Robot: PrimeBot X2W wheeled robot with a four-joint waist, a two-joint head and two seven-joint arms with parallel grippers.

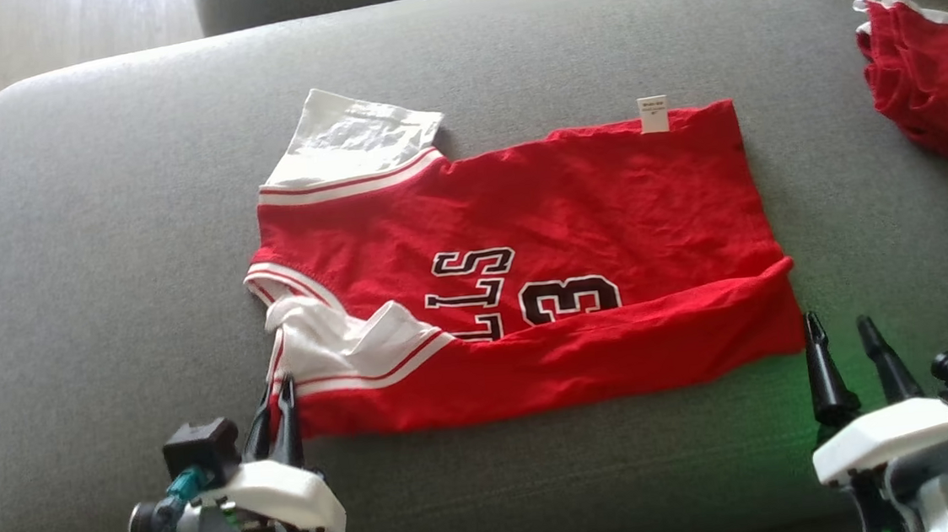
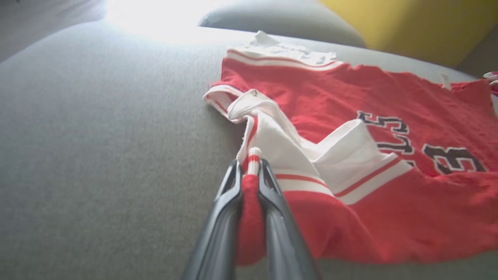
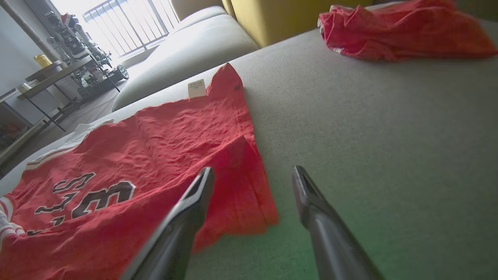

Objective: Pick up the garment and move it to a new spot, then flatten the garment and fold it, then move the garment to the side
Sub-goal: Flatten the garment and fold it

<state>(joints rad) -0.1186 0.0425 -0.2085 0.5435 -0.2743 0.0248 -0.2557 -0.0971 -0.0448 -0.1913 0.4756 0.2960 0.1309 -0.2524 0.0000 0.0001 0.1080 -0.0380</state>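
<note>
- You have the garment [image 1: 588,206], a red jersey, lying spread on the grey cushion [image 1: 100,245], roughly central. Its white tag [image 1: 653,113] sits on the far edge.
- The near edge lies doubled over in a band that covers the lower part of the black lettering [image 1: 474,262]. I judge from this that you are at the folding stage, not the first move.
- Your left gripper [image 2: 249,167] has its fingers pressed onto the near-left corner, with red fabric and a strip of striped trim pinched between them. A corner grip makes sense because it controls the whole edge.
- Your right gripper [image 1: 838,326] has its fingers spread with nothing between them, just beside the near-right corner. I cannot tell whether a fingertip touches the cloth.
- The likely reason for that placing is matching corners, so both ends of the edge lift together.
- A white sleeve [image 1: 344,340] lies crumpled by the left grip and may bunch in the fold.
- A second red garment [image 1: 942,85] lies well apart at the far right. Leave it.
</note>
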